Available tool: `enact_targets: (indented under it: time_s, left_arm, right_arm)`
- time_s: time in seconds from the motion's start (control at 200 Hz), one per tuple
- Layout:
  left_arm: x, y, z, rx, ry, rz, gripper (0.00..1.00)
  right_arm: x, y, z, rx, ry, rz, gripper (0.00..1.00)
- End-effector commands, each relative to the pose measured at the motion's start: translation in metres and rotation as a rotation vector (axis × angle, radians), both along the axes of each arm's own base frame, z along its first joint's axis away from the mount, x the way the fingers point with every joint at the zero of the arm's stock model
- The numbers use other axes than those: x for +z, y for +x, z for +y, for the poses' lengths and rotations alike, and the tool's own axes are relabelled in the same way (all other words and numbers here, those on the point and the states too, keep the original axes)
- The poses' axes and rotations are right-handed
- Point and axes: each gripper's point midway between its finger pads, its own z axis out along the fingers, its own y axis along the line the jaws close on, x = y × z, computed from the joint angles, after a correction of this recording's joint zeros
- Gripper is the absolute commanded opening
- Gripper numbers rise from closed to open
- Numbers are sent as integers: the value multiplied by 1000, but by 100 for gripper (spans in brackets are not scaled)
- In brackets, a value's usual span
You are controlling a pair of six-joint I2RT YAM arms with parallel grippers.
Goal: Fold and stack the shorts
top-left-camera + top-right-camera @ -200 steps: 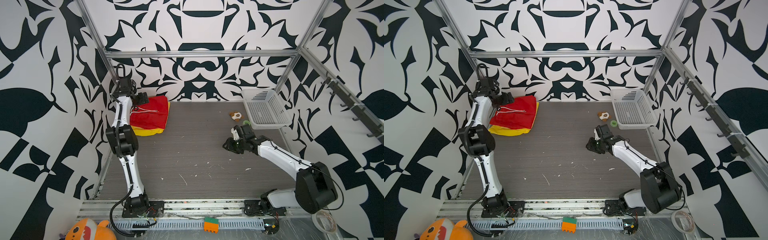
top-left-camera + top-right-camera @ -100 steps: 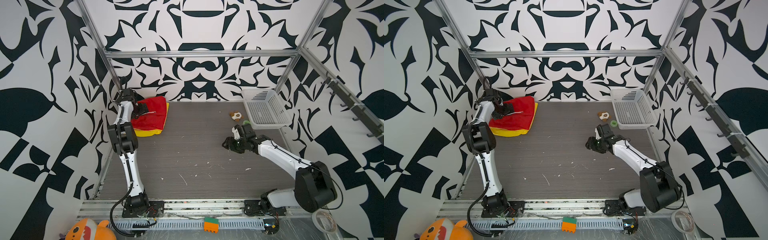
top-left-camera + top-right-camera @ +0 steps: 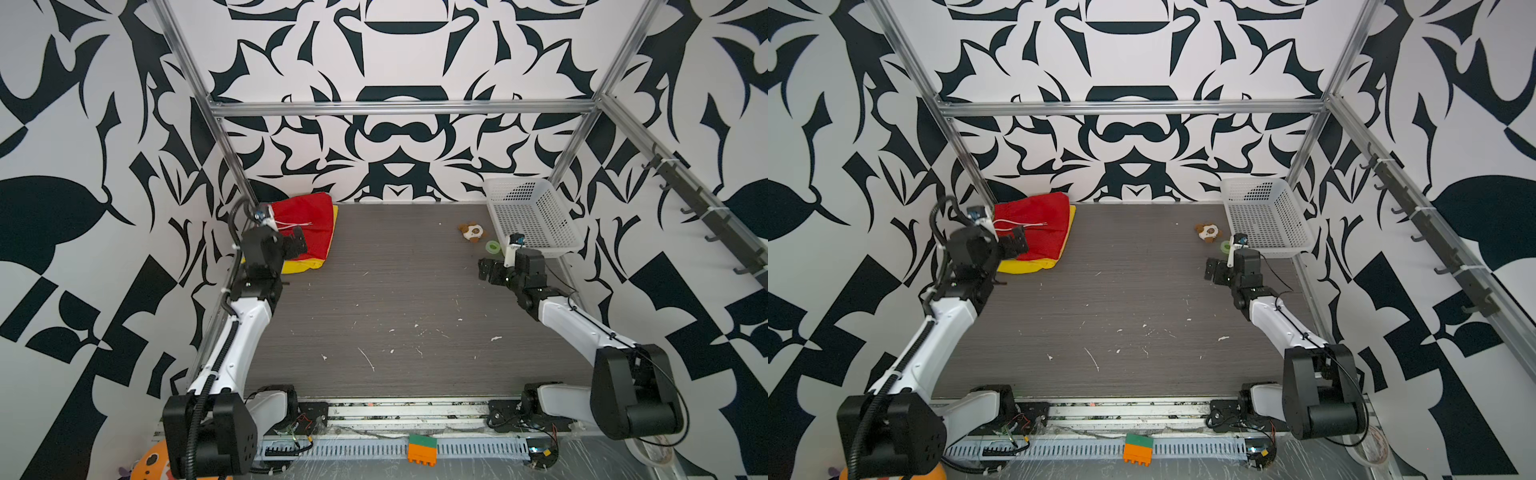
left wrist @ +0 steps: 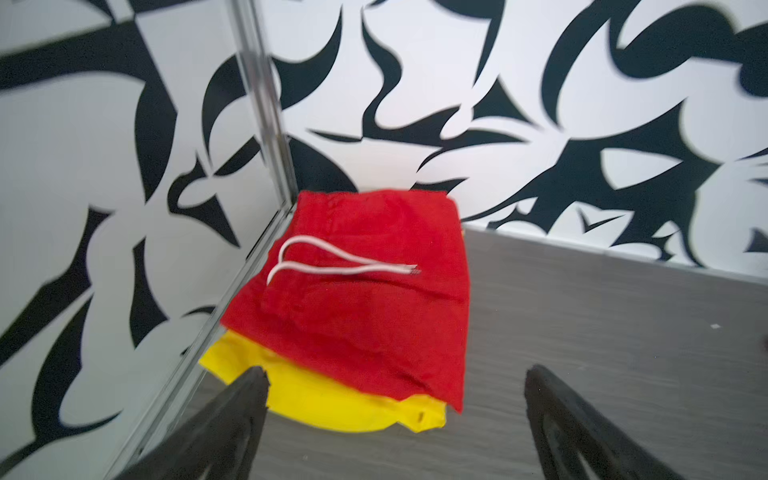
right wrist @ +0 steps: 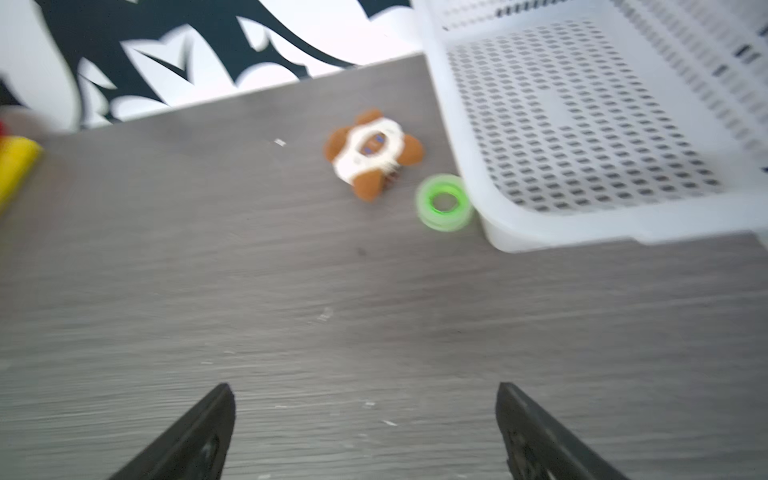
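The red shorts (image 3: pixel 311 216) (image 3: pixel 1038 222) lie folded in the far left corner, white drawstring on top. They rest on the folded yellow shorts (image 3: pixel 305 266) (image 3: pixel 1025 267), whose near edge sticks out. In the left wrist view the red shorts (image 4: pixel 365 299) cover most of the yellow shorts (image 4: pixel 332 399). My left gripper (image 3: pixel 297 245) (image 3: pixel 1017 245) (image 4: pixel 397 370) hovers open over the stack's near edge, holding nothing. Over bare table on the right, my right gripper (image 3: pixel 488 270) (image 3: pixel 1214 270) (image 5: pixel 365 386) is open and empty.
A white mesh basket (image 3: pixel 536 220) (image 5: pixel 582 124) stands at the far right. Beside it lie a brown-and-white plush toy (image 3: pixel 472 232) (image 5: pixel 374 149) and a green tape roll (image 3: pixel 493 247) (image 5: pixel 444 202). An orange-and-green block (image 3: pixel 422 449) sits on the front rail.
My left arm has drawn back from the far corner toward the front, leaving the stack in place. My right gripper has opened wide and shifted to the right.
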Motion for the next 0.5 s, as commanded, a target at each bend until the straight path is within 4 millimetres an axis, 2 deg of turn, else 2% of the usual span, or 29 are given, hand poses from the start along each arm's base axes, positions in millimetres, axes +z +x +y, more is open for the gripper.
enact_targets:
  time_s: [0.0, 0.085, 0.125, 0.15, 0.21, 0.235, 0.265, 0.305, 0.34, 0.39, 0.45, 0.495]
  left_arm:
    - [-51, -9, 13, 54, 48, -42, 100]
    - [-87, -14, 12, 49, 64, -51, 99]
    - [-112, -12, 13, 51, 63, -10, 100]
    - [-116, -8, 14, 59, 54, -27, 100]
    - [-140, 0, 10, 26, 48, -12, 100]
    - [-137, 6, 14, 37, 57, -44, 99]
    - [-141, 3, 15, 34, 29, -21, 100]
    - [-145, -1, 24, 81, -18, 47, 100]
    - [-140, 3, 27, 85, -23, -2, 99]
    - [-139, 1, 28, 90, 0, -40, 99]
    - [-144, -1, 27, 89, -20, 29, 99]
    - [-141, 0, 27, 86, -17, -1, 99]
  right_arm:
    - [17, 14, -21, -29, -150, -176, 100]
    - [2, 12, -22, -17, -183, -180, 100]
    - [-6, 13, -22, -13, -176, -185, 100]
    - [-13, 12, -20, 0, -172, -192, 100]
    - [-34, 11, -16, 24, -164, -205, 100]
    - [-42, 10, -13, 39, -165, -216, 100]
    - [-33, 12, -12, 32, -149, -282, 100]
    - [-37, 4, -12, 48, -162, -247, 100]
    - [-37, 3, -13, 45, -163, -254, 100]
    - [-34, 5, -15, 27, -161, -283, 100]
    - [-38, 7, -16, 26, -165, -235, 100]
    - [-40, 11, -18, 15, -168, -213, 100]
